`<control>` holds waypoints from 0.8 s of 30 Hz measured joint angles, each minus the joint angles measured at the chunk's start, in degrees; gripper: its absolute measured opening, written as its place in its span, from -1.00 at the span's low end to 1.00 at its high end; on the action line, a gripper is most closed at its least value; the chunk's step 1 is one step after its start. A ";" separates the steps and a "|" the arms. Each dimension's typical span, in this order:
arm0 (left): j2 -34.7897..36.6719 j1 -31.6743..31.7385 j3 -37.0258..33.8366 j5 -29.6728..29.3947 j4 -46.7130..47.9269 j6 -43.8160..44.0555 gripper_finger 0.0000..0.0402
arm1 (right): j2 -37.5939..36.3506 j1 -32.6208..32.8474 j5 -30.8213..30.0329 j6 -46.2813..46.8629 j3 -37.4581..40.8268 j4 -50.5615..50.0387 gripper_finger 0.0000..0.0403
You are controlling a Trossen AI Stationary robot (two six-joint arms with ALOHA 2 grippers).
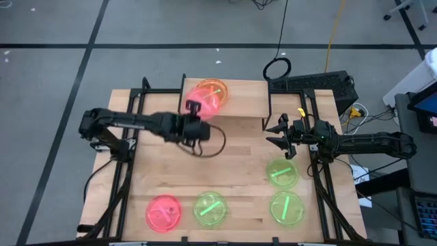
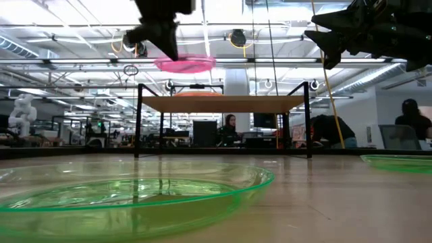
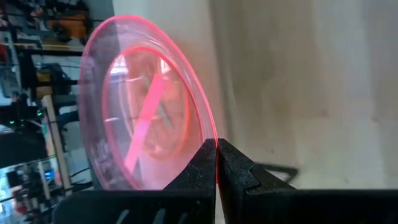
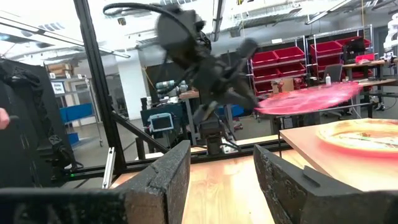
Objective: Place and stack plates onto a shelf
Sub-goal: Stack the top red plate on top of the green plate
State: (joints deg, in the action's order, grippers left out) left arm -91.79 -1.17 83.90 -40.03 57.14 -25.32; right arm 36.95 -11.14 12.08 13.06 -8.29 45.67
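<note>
Above the shelf (image 1: 232, 102), the pink plate (image 1: 207, 98) you carry hangs level just short of an orange plate (image 1: 215, 87), pinched at its near rim by your left gripper (image 1: 193, 106); carry it further back, then lower it. Your right gripper (image 1: 284, 137) waits, fingers wide.

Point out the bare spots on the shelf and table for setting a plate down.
The shelf is bare on its right half; an orange plate fills the left, with the left gripper holding a pink plate just short of it. The table's middle is bare. The near edge, with its green plates, is crowded.
</note>
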 joint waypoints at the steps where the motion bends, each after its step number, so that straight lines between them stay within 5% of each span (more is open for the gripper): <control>1: 0.00 1.59 0.00 1.00 -1.80 -1.84 -0.99 | 0.01 0.00 0.00 0.00 0.00 -0.02 -0.21; 9: 0.00 11.06 0.00 12.53 -15.09 -11.74 -1.00 | 0.02 0.00 0.00 1.27 0.00 -0.02 -0.21; 18: -0.02 19.36 -0.02 25.49 -18.22 -11.62 -1.00 | 0.02 0.00 -0.12 1.22 0.00 -0.02 -0.21; 24: -0.02 22.54 -0.02 26.97 -18.24 -12.14 -0.99 | 0.02 0.00 -0.24 1.25 0.00 -0.02 -0.21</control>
State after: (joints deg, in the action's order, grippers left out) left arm -91.81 21.37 83.88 -13.06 38.89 -37.45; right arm 36.97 -11.14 11.84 14.31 -8.29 45.65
